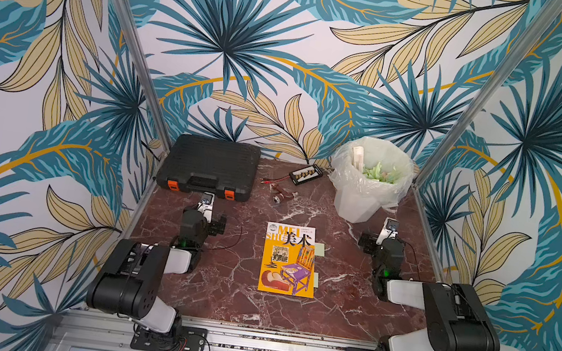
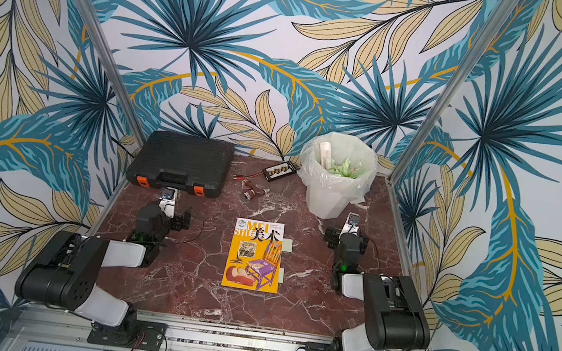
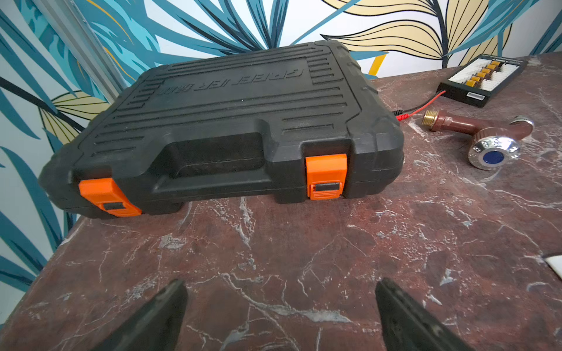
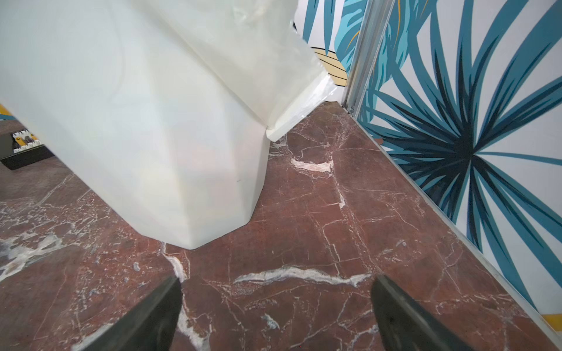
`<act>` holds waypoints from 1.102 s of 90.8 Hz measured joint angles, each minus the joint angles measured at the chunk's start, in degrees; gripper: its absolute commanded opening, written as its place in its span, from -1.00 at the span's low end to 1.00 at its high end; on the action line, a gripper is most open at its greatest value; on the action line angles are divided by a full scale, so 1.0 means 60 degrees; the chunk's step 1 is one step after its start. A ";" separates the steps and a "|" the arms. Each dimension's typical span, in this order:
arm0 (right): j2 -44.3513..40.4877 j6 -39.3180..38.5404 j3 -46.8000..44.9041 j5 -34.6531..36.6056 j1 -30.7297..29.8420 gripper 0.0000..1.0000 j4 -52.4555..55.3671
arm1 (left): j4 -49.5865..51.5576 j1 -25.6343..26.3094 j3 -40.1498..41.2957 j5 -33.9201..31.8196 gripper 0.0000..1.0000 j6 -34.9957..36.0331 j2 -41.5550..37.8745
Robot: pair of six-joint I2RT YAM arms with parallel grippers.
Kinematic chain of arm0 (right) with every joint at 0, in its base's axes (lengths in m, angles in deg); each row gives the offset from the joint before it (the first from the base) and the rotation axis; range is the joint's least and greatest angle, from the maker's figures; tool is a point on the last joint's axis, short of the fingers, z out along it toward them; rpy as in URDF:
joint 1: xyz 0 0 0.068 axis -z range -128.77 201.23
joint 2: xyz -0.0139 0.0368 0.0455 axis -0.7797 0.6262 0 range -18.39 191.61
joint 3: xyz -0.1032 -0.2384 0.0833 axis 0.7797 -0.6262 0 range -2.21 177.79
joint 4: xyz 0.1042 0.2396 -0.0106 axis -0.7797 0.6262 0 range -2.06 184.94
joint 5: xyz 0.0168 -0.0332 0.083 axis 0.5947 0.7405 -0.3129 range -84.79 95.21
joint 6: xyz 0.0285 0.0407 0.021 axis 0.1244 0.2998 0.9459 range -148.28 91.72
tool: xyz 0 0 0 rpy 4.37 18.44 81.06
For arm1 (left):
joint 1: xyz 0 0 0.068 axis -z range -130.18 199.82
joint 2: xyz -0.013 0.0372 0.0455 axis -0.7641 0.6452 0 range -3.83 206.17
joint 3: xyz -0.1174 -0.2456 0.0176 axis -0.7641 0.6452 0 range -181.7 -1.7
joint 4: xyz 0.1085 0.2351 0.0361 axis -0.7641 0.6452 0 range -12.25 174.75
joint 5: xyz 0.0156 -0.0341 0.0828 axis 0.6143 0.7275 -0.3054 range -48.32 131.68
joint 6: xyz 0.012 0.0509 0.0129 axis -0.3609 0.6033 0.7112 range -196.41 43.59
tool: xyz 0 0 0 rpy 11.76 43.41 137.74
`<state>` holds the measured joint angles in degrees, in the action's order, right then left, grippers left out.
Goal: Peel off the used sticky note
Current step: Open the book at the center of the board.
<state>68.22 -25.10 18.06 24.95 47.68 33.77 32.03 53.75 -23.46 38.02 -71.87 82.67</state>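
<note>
Sticky note [image 1: 319,251], pale green, juts from the 3 o'clock edge of a closed yellow art book [image 1: 288,262] lying flat in the middle of the red-brown marbled counter [image 1: 219,297]. A second pale tab [image 1: 316,280] shows lower on the same edge, and both can be seen in both top views. Neither arm touches the book.

With the book as the dial's centre, the left tool [image 1: 207,207] hangs at 10 o'clock and the right tool [image 1: 389,230] at 2 o'clock, each well apart from the cover. In the wrist views the left tool's fingers [image 3: 158,319] and the right tool's fingers [image 4: 152,316] stand spread wide, with only bare marble between them.

A white bin [image 1: 361,201], lined with a clear bag and holding green scraps, stands at 1 o'clock, near the right tool. A black case [image 1: 211,163] with orange latches lies at 11 o'clock, just beyond the left tool. Between case and bin, at 12 o'clock, lie a brown tap fitting [image 1: 282,195] and a black connector board [image 1: 305,174] with a red lead
</note>
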 measured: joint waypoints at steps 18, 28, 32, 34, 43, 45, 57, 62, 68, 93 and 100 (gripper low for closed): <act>0.0000 0.0000 0.0000 0.0000 0.0000 0.99 0.0000 | 0.0004 0.0000 0.0000 0.0000 1.00 0.0004 0.0000; 0.0000 0.0000 0.0004 -0.0004 0.0000 0.99 0.0000 | 0.0004 0.0000 0.0000 -0.0004 1.00 0.0000 0.0000; 0.0000 0.0000 0.0004 -0.0004 0.0000 0.99 0.0000 | 0.0004 0.0000 -0.0004 -0.0004 1.00 0.0000 0.0000; 0.0000 0.0000 0.0004 0.0000 0.0000 0.99 0.0000 | 0.0004 0.0000 -0.0004 -0.0004 1.00 0.0000 0.0000; 0.0000 0.0000 0.0004 -0.0004 0.0000 0.99 0.0000 | 0.0004 0.0000 -0.0004 0.0000 1.00 0.0000 0.0000; 0.0000 0.0000 0.0004 -0.0004 0.0000 0.99 0.0000 | 0.0004 0.0000 -0.0004 0.0000 1.00 0.0000 0.0000; -0.0259 -0.0146 -0.0011 -0.0270 0.0000 0.99 0.0178 | 0.0127 0.0015 -0.0058 -0.0087 1.00 0.0000 -0.0007; -0.0823 -0.0182 -0.0011 -0.0412 -0.0018 0.99 0.0641 | 0.0543 0.0044 -0.0244 -0.0219 1.00 -0.0011 -0.0109; -0.1800 -0.0018 0.0178 -0.0423 -0.0044 0.99 0.1657 | 0.1472 0.0091 -0.0659 -0.0433 1.00 -0.0084 -0.0466; -0.4167 0.1825 0.2175 -0.0936 -0.0040 0.99 0.5759 | 0.4521 0.0189 -0.2189 -0.0994 1.00 -0.1778 -0.3428; -0.4073 0.2291 0.2495 -0.1763 -0.0044 0.99 0.6608 | 0.5723 0.0149 -0.2703 -0.1100 1.00 -0.3122 -0.3883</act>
<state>43.78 -11.35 33.03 14.37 47.42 73.42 66.37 54.64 -39.68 31.41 -90.60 59.37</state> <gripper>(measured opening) 0.995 0.999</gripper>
